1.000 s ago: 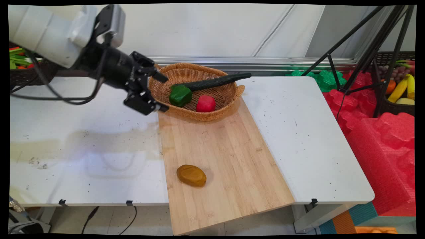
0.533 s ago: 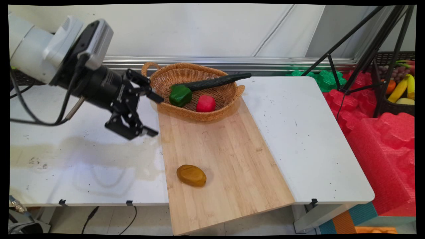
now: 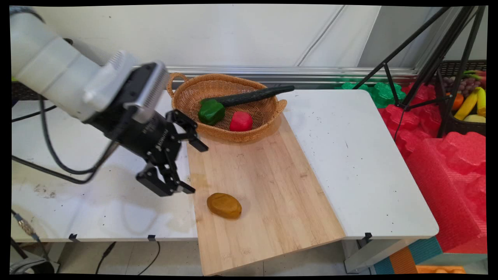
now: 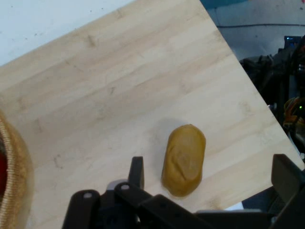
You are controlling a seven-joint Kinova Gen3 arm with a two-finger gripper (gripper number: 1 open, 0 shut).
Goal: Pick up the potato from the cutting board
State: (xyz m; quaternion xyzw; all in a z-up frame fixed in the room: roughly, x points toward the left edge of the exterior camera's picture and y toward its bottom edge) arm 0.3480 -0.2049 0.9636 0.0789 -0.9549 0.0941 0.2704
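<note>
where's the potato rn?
Main view: the brown potato lies on the wooden cutting board, near its front-left corner, just right of the open gripper. The wicker basket sits at the board's far end.

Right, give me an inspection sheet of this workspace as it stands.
Surface: white table, speckled and stained at left; wooden board lies across it, overhanging the near edge.
Things: brown potato on the board; wicker basket at the board's far end holds a green pepper, a red piece and a dark cucumber that sticks out over the rim.
Clutter: nothing seen.
Gripper: gripper open, empty, above the board's left edge, nearest the potato.
Cables: black cables hang from the arm.
Surroundings: tripod, red foam, fruit crate at right.
</note>
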